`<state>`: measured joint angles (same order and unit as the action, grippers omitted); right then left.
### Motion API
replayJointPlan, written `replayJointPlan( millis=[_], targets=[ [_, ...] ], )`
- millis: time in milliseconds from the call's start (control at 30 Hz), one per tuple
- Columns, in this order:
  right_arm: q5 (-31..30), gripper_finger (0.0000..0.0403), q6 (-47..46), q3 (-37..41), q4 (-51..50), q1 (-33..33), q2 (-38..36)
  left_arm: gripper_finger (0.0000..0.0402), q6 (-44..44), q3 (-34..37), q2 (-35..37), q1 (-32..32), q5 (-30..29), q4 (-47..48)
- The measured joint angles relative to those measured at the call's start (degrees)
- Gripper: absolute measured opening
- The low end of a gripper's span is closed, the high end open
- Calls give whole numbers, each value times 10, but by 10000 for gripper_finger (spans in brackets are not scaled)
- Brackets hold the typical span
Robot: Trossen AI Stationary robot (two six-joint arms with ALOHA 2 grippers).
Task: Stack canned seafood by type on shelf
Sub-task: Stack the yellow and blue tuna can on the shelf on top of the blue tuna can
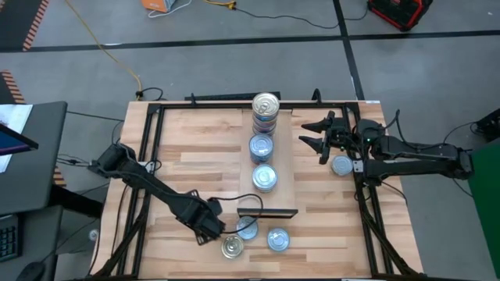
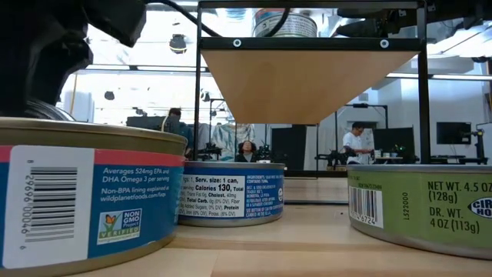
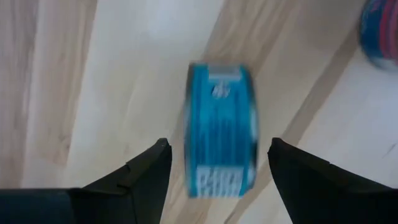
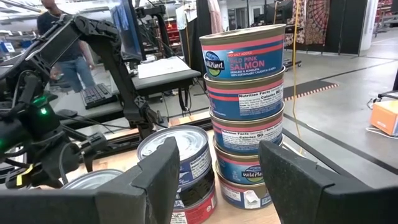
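The striped wooden table (image 1: 195, 156) fills the middle of the floor, with a black frame around it. Down its centre runs the shelf (image 1: 287, 168), a pale board with a dark front edge.

The left arm (image 1: 156, 187) reaches in from the left edge, stretched low and slanting toward the near end of the shelf, its wrist bent down over the tabletop. The left gripper (image 3: 217, 168) points at the wood with its two dark fingers (image 3: 143, 174) spread wide. A blue-labelled tin (image 3: 222, 130) lies on the table between and just beyond them, and neither finger touches it, so it holds nothing.

The right arm (image 1: 414, 160) comes in from the right side, lying nearly level along the table edge, with its elbow out past the frame. The right gripper (image 4: 217, 174) hovers just beside the far part of the shelf, jaws parted and empty, facing the tall stack of salmon tins (image 4: 245, 112) at the shelf's far end. A lone tin (image 1: 341, 165) sits on the table beneath that arm.

On the shelf, nearer than the tall stack, two lower piles with light-blue tops (image 1: 262, 147) stand in line. Three loose tins (image 1: 277, 239) rest on the tabletop in front of the shelf, close to the left gripper.
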<state>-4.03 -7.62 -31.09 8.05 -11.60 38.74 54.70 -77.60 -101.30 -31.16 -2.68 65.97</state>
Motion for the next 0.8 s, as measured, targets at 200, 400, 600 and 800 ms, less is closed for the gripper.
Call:
replayJointPlan(
  millis=[200, 400, 600, 800],
  targets=[
    [0, 243, 0, 0, 1, 0, 0, 229, -25, 10, 0, 0, 11, -5],
    [0, 243, 0, 0, 1, 0, 0, 157, -53, 18, 0, 0, -1, -21],
    [0, 243, 1, 0, 1, 0, 0, 136, -58, -20, 32, 0, -32, 57],
    [0, 243, 1, 0, 1, 0, 0, 136, -150, -96, 101, -31, -177, 103]
  ],
)
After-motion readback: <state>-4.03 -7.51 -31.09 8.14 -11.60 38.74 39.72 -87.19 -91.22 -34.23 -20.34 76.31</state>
